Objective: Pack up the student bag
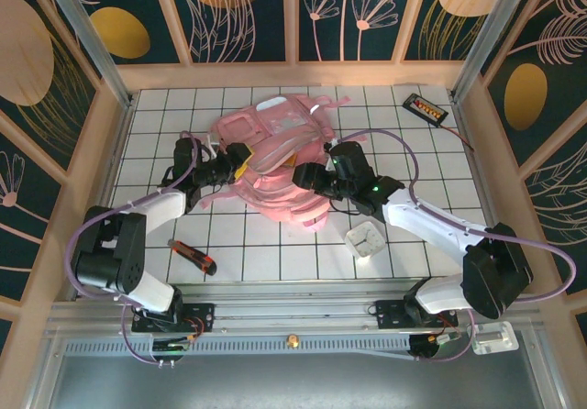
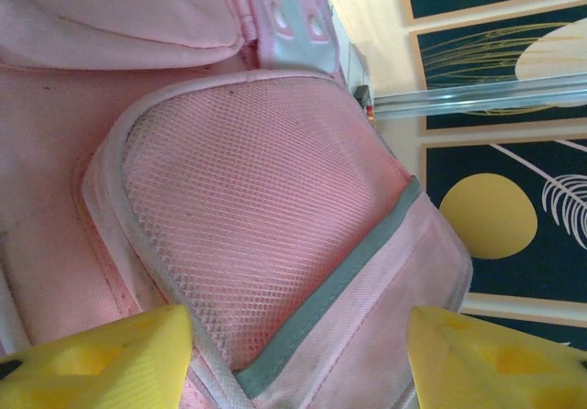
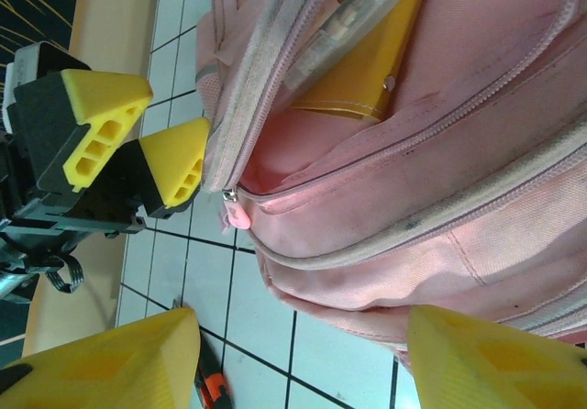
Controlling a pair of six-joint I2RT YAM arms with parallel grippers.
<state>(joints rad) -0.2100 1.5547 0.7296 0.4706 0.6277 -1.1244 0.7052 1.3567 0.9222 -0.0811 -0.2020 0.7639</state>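
Two grippers are at work on one bag, and the job looks well under way. The student bag (image 1: 275, 157) lies flat on the tiled table (image 1: 303, 262), in the middle and toward the far side. The left gripper (image 1: 236, 165) is against its left flank and the right gripper (image 1: 304, 178) against its near right edge.

From the left wrist, the yellow fingertips (image 2: 110, 359) stand apart with nothing between them, facing the mesh side pocket (image 2: 266, 207). The right gripper's jaws are spread too, holding nothing, and look along the bag's zipped seams. The pink zip pull (image 3: 237, 214) hangs at the near left end, just beside the left gripper's tips.

I'd say the step in hand is packing or closing the bag. The main zip is open, with a yellow item and a clear pouch inside, and nothing loose is in the grippers. The next move calls for one gripper to pinch that small pull or the fabric beside it. The other would need to steady the soft bag so it doesn't slide.

Counted, there are three loose things:
- one red and black tool (image 1: 193, 258), near left
- one small white clock (image 1: 367, 240), near right
- one black gadget (image 1: 426, 108), in the far right corner
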